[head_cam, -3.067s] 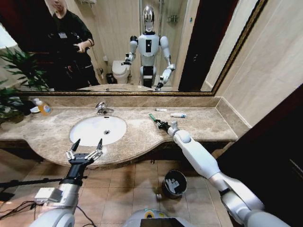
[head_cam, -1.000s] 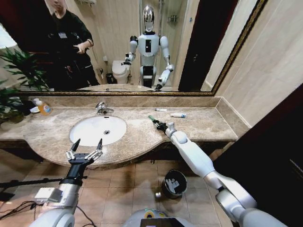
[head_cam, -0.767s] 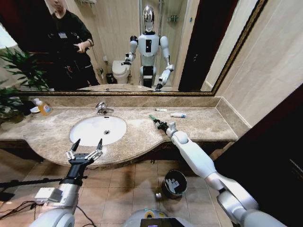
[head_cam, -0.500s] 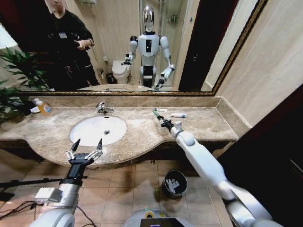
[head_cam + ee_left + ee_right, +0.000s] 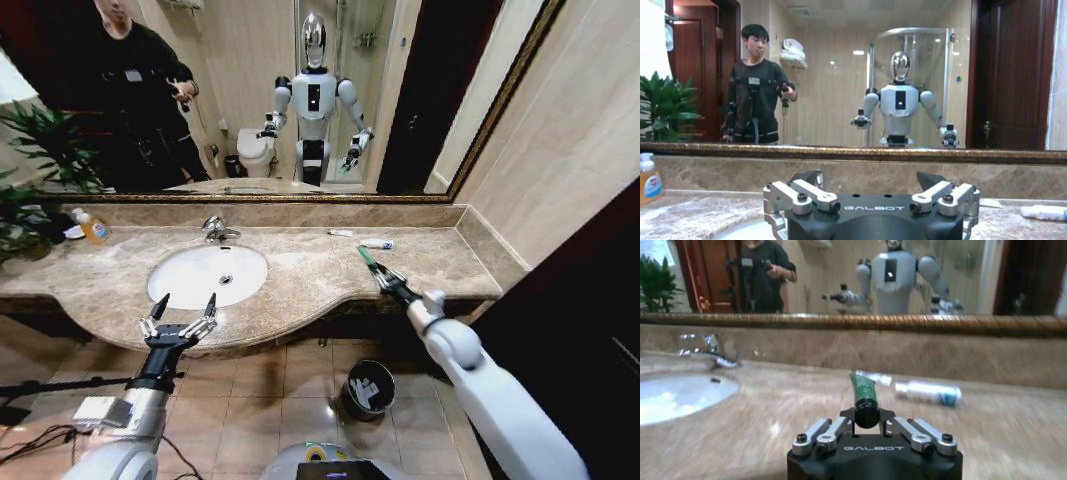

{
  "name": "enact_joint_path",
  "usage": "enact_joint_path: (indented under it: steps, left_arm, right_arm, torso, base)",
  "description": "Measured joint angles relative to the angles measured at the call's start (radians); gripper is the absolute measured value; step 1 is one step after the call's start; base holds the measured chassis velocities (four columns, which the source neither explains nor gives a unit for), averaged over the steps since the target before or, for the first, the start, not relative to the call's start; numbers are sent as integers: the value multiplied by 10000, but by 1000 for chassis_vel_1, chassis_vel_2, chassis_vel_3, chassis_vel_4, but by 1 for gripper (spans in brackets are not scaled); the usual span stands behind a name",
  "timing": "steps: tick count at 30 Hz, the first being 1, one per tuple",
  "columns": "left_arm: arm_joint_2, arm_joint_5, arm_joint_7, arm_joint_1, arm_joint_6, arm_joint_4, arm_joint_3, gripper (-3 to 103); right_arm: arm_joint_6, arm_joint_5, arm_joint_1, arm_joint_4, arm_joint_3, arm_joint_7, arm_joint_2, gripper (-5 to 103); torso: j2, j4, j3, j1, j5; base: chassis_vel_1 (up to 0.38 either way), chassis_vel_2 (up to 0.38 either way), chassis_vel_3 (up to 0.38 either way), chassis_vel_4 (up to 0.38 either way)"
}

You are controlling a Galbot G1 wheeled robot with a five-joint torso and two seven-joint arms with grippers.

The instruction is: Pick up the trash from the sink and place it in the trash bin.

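Note:
My right gripper (image 5: 385,279) is shut on a green tube (image 5: 367,258) with a black cap and holds it lifted over the counter's right front part. In the right wrist view the green tube (image 5: 862,386) sticks out from between the fingers of the right gripper (image 5: 867,424). The white oval sink (image 5: 190,275) lies to the left, its bowl showing just the drain. A white tube with a blue cap (image 5: 376,243) and a small white packet (image 5: 341,233) lie by the back wall. The black trash bin (image 5: 347,386) stands on the floor below the counter. My left gripper (image 5: 180,318) hangs open in front of the sink.
An orange soap bottle (image 5: 92,228) and a plant (image 5: 25,190) stand at the counter's left end. The chrome faucet (image 5: 215,229) sits behind the basin. A mirror along the back wall reflects me and a person. The tiled wall closes the right side.
My right arm has drawn back and to the right with the green tube, from the middle of the counter toward its right front edge. The left arm has not moved.

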Motion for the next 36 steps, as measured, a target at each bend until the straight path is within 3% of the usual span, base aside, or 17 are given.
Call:
enact_joint_path:
  steps: [3, 6, 12, 19, 21, 36]
  left_arm:
    - [1, 0, 1, 0, 0, 0, 0, 100]
    - [0, 0, 0, 0, 0, 0, 0, 100]
    - [0, 0, 0, 0, 0, 0, 0, 100]
    - [0, 0, 2, 0, 0, 0, 1, 100]
    - [0, 0, 5, 0, 0, 0, 1, 100]
    - [0, 0, 0, 0, 0, 0, 1, 100]
  right_arm:
    - [427, -196, -1204, 382, 547, -356, 271, 20]
    - [1437, -694, -2819, 385, 1091, -806, 697, 20]
    - [2424, -1203, -3647, -621, 1085, -1139, 1142, 20]
    - [3069, -2962, -2377, -3721, 427, -1355, 2024, 20]
    - [3414, -3932, -1714, -4793, 286, -1424, 2372, 20]
    - [4623, -6444, 1401, -11034, 394, -1424, 4121, 20]
  torso:
    - [1, -2, 0, -1, -2]
    - [1, -3, 0, -1, -4]
    - [1, -2, 0, -1, -6]
    - [-1, 1, 2, 2, -5]
    - [-2, 1, 2, 2, -2]
    - [-2, 0, 3, 2, -2]
  base:
    - [0, 0, 0, 0]
    - [0, 0, 0, 0]
    - [0, 0, 0, 0]
    - [0, 0, 0, 0]
    - [0, 0, 0, 0]
    - [0, 0, 0, 0]
